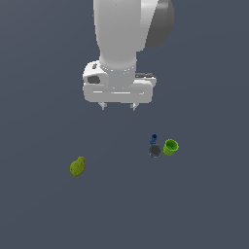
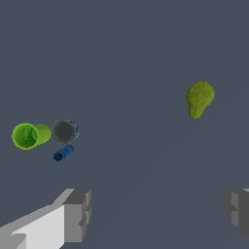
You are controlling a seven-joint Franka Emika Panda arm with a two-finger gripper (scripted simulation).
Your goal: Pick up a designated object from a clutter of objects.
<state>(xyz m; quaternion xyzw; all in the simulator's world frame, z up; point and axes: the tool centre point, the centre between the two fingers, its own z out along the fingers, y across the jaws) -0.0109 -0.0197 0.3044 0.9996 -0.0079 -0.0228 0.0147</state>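
Observation:
The small lime-green cup (image 1: 170,146) stands on the dark floor at the exterior view's right, hollow side showing; it also shows in the wrist view (image 2: 29,135). The blue and dark grey item (image 1: 154,147) lies right beside it, also seen in the wrist view (image 2: 64,137). The olive-yellow pear-shaped lump (image 1: 78,166) lies apart at the exterior view's left, and shows in the wrist view (image 2: 198,98). My gripper (image 1: 117,106) hangs open and empty well above the floor, between the lump and the cup. Its fingers (image 2: 77,214) frame the wrist view.
The floor is a plain dark grey surface. The white arm body (image 1: 127,34) fills the upper middle of the exterior view.

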